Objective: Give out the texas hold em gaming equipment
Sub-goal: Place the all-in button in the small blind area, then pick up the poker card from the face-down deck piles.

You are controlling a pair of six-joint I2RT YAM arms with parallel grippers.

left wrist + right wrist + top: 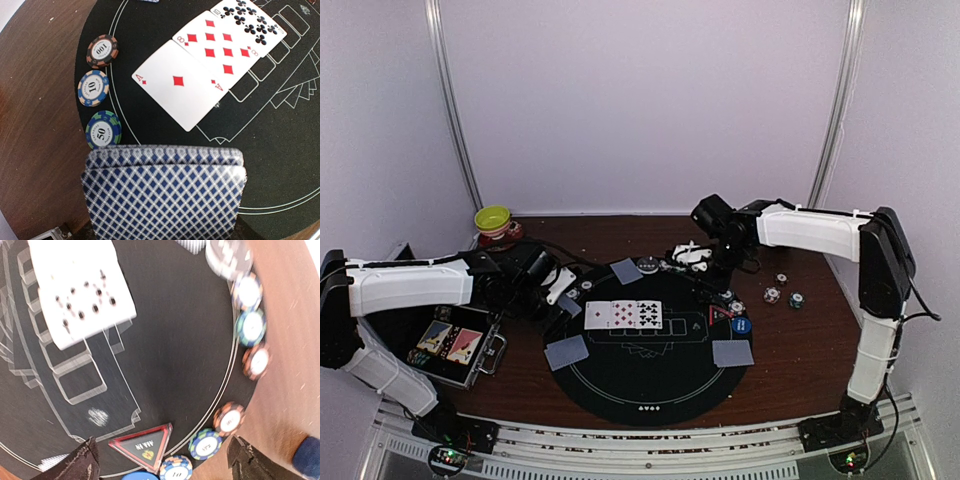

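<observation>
My left gripper (pixel 558 290) at the mat's left edge is shut on two grey-blue-backed cards (pixel 162 195), which hide its fingers. Three face-up cards (pixel 182 92) lie ahead of it on the black round mat (pixel 650 385), with three chips (pixel 93 88) in a row to their left. My right gripper (pixel 162 462) is open and empty above the mat's right edge. Below it lie the red triangle marker (pixel 142 445), a blue disc button (pixel 135 475) and several chips (pixel 205 444). Face-down cards (pixel 732 352) lie around the mat.
An open case (pixel 455 345) with card decks sits at the left. A yellow-green bowl (pixel 493 220) stands at the back left. Three loose chips (pixel 772 295) lie on the wood to the right of the mat. More chips (pixel 251 326) line the mat's far right edge.
</observation>
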